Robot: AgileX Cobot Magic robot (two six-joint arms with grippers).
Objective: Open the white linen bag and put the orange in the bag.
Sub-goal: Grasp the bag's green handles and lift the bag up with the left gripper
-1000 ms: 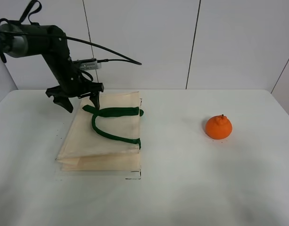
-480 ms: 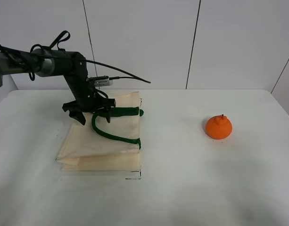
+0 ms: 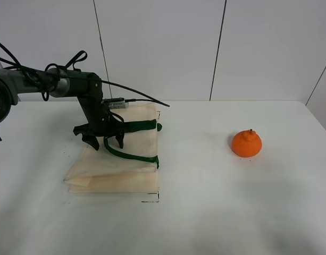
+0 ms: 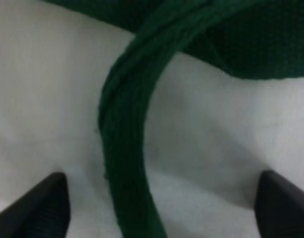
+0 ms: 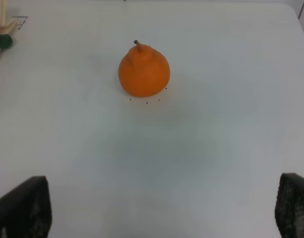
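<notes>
Left arm bent down over a cloth bag.
The white linen bag [image 3: 117, 171] lies flat on the table [image 3: 221, 223], the orange [image 3: 247, 143] well apart to its right. Over the bag's far half the left gripper [image 3: 107, 144] points down, spread wide astride a green handle [image 4: 123, 163]. The right gripper [image 5: 160, 210] is spread wide too.

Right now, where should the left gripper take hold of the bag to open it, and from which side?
I would grip the green handle from straight above. It lies as a loop on the flat bag, and the open left gripper straddles it.
</notes>
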